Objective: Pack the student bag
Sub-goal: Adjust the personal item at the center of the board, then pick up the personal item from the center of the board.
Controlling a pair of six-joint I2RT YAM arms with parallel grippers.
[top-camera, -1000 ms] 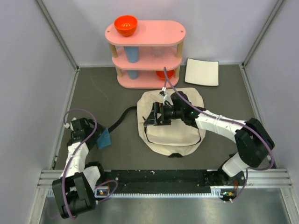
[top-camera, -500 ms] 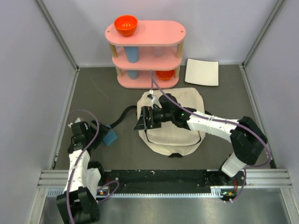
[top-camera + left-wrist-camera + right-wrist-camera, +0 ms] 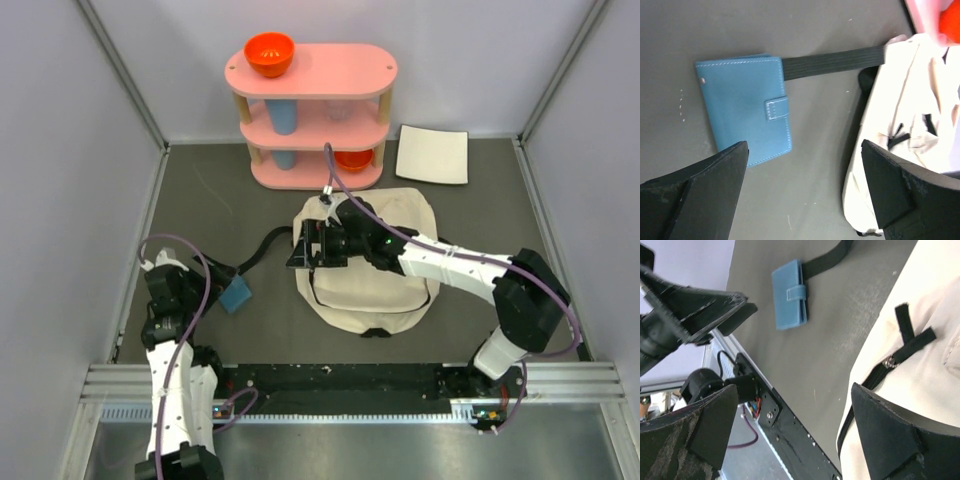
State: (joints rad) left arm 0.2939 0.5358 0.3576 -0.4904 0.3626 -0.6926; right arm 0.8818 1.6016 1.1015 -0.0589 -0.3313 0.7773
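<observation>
The left gripper (image 3: pixel 802 167) has its fingers spread wide and empty above the blue wallet (image 3: pixel 742 107). The wallet lies flat on the dark table (image 3: pixel 200 200), touching the end of a black strap (image 3: pixel 832 61). The right gripper (image 3: pixel 795 405), also wide open and gripping nothing, hangs over the left edge of the student bag (image 3: pixel 370 290). The bag lies mid-table, just in front of the pink shelf (image 3: pixel 310 120). Bare table separates wallet and bag.

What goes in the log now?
left tool open, empty, near blue wallet | right tool open, empty, over student bag, left edge | wallet on table
</observation>
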